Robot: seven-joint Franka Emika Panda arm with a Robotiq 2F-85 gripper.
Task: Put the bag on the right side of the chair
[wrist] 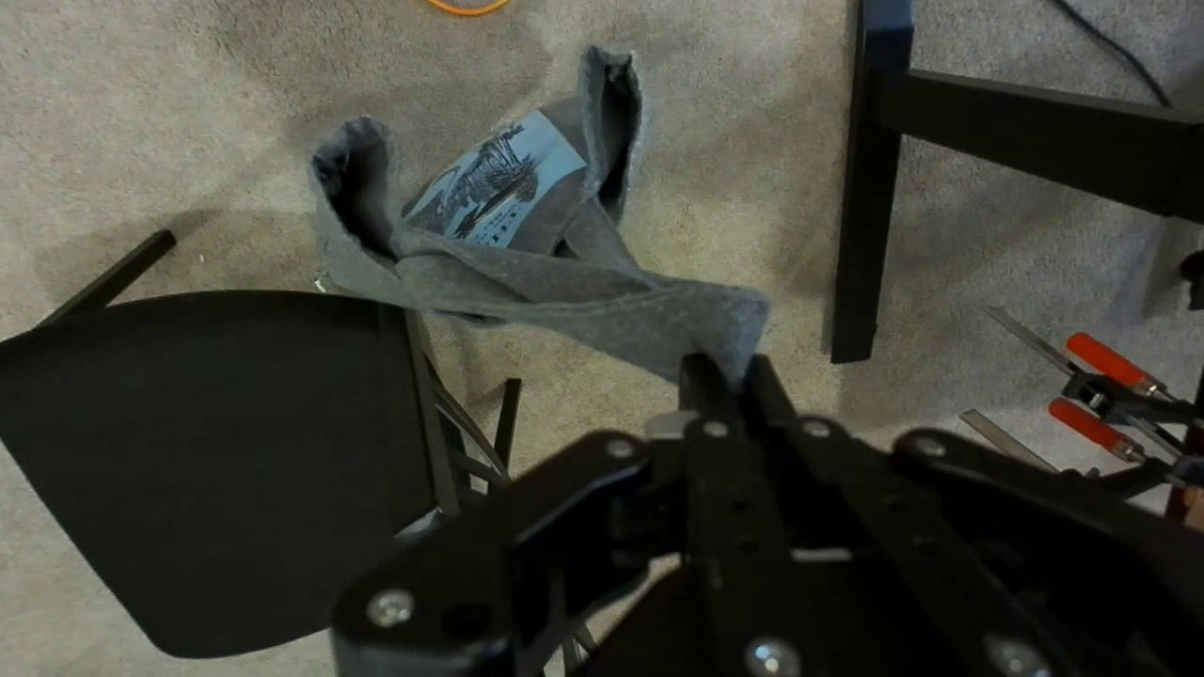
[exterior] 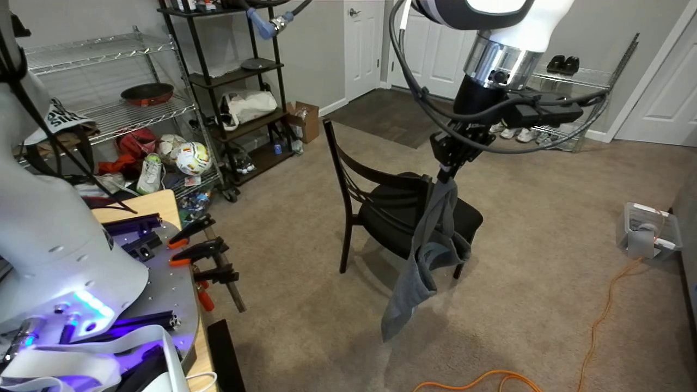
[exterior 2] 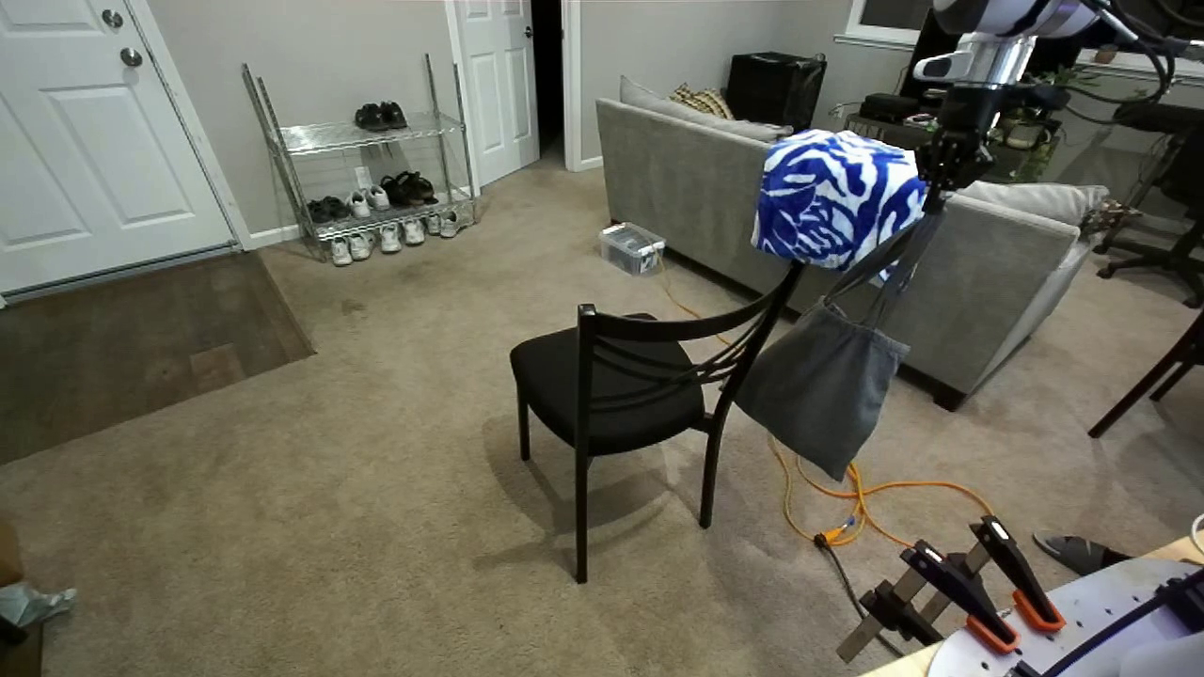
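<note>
The bag, a limp grey cloth tote, hangs in the air by its straps from my gripper, in both exterior views [exterior: 416,267] [exterior 2: 823,385]. In the wrist view its folded cloth [wrist: 527,282] runs up to the fingertips, and a light blue printed patch shows on it. My gripper [exterior: 446,175] [exterior 2: 934,200] [wrist: 729,369] is shut on the straps, above and beside the backrest. The black chair [exterior: 381,174] [exterior 2: 602,404] stands upright on the carpet; its seat [wrist: 216,461] lies left of the bag in the wrist view. I cannot tell whether bag and chair touch.
A grey couch [exterior 2: 677,169] with a blue-white cloth [exterior 2: 837,193] stands behind the bag. An orange cord [exterior 2: 861,494] and a clear bin [exterior 2: 632,247] lie on the floor. Clamps [exterior: 201,250] stick out from the robot's table. A black frame [wrist: 865,207] shows in the wrist view.
</note>
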